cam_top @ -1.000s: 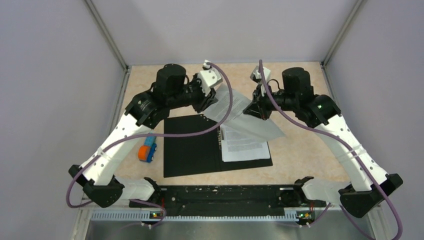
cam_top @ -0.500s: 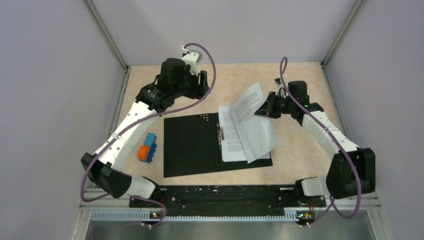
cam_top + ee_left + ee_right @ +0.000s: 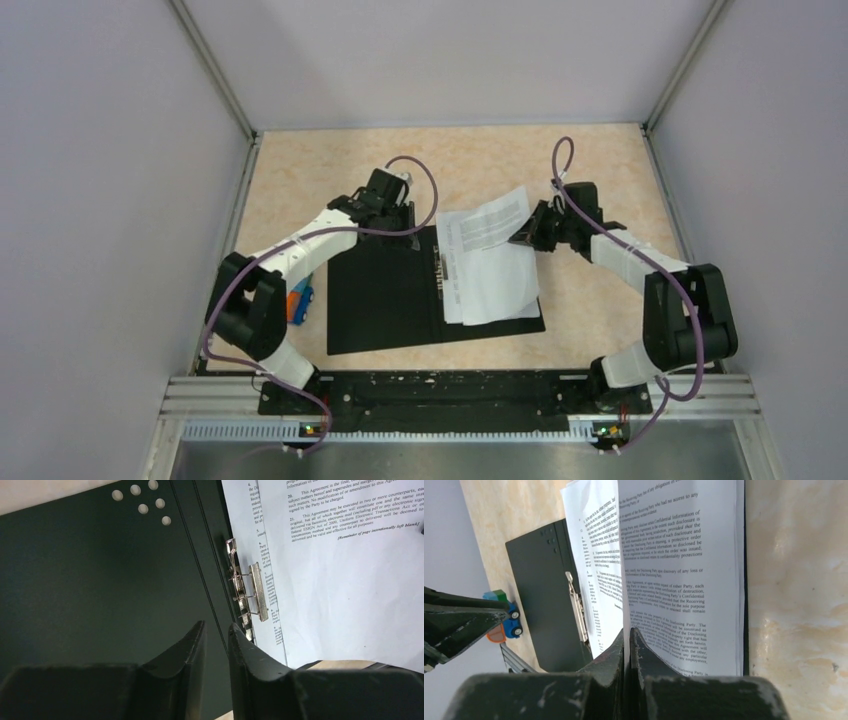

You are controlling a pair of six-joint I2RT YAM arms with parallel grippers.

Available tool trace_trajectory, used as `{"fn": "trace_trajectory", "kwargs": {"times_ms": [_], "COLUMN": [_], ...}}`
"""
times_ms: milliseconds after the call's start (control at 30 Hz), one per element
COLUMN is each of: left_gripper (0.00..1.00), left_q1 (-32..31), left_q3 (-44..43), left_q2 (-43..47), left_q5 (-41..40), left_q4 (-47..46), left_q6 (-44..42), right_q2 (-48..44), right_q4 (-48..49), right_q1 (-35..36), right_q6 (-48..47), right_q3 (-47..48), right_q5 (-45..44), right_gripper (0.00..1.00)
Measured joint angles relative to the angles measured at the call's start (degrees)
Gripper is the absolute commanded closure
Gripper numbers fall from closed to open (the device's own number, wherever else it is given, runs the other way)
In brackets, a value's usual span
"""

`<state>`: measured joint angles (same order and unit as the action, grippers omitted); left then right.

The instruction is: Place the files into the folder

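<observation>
The folder [image 3: 385, 290] lies open on the table, black inside up, with its metal spine clip [image 3: 245, 595] in the middle. The files [image 3: 490, 285] lie stacked on its right half. My right gripper [image 3: 528, 232] is shut on the right edge of the top sheet [image 3: 674, 555], which it holds raised and tilted over the stack; the fingers [image 3: 627, 629] pinch the paper edge. My left gripper [image 3: 398, 220] is low over the far edge of the folder's left half [image 3: 100, 590]. Its fingers [image 3: 216, 625] stand a narrow gap apart with nothing between them.
A small blue-and-orange toy vehicle lies on the table just left of the folder and also shows in the right wrist view [image 3: 504, 615]. Grey walls enclose the beige table on three sides. A black rail [image 3: 450, 390] runs along the near edge.
Both arms have come down toward the table. The right gripper lowered the held sheet over the stack in the folder. The left gripper dropped to the folder's far edge.
</observation>
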<state>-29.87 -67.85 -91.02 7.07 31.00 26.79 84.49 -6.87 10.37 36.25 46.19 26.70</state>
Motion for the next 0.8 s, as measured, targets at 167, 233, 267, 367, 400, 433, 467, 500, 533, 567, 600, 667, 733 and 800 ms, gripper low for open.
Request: {"fn": "trace_trajectory", "kwargs": {"times_ms": [167, 233, 267, 367, 400, 433, 467, 500, 533, 567, 600, 667, 733, 800], "left_gripper": [0.77, 0.79, 0.80, 0.83, 0.83, 0.84, 0.85, 0.86, 0.86, 0.86, 0.87, 0.87, 0.88, 0.88], "left_q1": [0.2, 0.2, 0.2, 0.2, 0.2, 0.2, 0.2, 0.2, 0.2, 0.2, 0.2, 0.2, 0.2, 0.2], "left_q3": [0.6, 0.6, 0.6, 0.6, 0.6, 0.6, 0.6, 0.6, 0.6, 0.6, 0.6, 0.6, 0.6, 0.6], "left_q2": [-3.2, -4.2, -4.6, -6.1, -6.4, -6.9, -7.4, -7.8, -8.3, -8.6, -9.0, -9.6, -10.1, -10.3], "left_q5": [1.8, 2.4, 2.6, 3.3, 3.6, 3.9, 4.2, 4.5, 4.8, 5.0, 5.2, 5.6, 5.7, 5.8], "left_q4": [-2.5, -3.4, -3.7, -4.8, -5.1, -5.5, -5.7, -5.9, -6.2, -6.4, -6.8, -7.2, -7.4, -7.5], "left_q6": [2.2, 2.9, 3.1, 3.7, 3.8, 4.1, 4.4, 4.7, 4.9, 5.0, 5.1, 5.3, 5.4, 5.5], "right_q2": [2.0, 3.1, 3.6, 4.4, 4.4, 4.4, 4.5, 4.6, 4.8, 5.0, 5.3, 5.9, 6.5, 7.0], "right_q4": [2.4, 3.2, 3.7, 5.2, 5.7, 6.1, 6.6, 7.0, 7.5, 7.9, 8.2, 8.5, 9.0, 9.1], "right_q1": [0.0, 0.0, 0.0, 0.4, 0.5, 0.6, 0.9, 1.3, 1.7, 2.2, 2.7, 3.7, 4.7, 5.2], "right_q6": [0.0, -0.1, -0.1, -0.2, -0.2, -0.2, -0.2, -0.2, -0.2, -0.1, -0.1, -0.1, -0.1, -0.2], "right_q3": [0.0, 0.0, 0.0, 0.0, 0.0, 0.0, 0.0, 0.0, 0.0, 0.0, 0.0, 0.0, 0.0, 0.0], "right_q5": [-1.1, -1.2, -1.2, -1.2, -1.2, -1.3, -1.5, -1.6, -1.7, -1.8, -1.9, -2.2, -2.5, -2.7], "right_gripper": [1.00, 1.00, 1.00, 1.00, 1.00, 1.00, 1.00, 1.00, 1.00, 1.00, 1.00, 1.00, 1.00, 1.00]}}
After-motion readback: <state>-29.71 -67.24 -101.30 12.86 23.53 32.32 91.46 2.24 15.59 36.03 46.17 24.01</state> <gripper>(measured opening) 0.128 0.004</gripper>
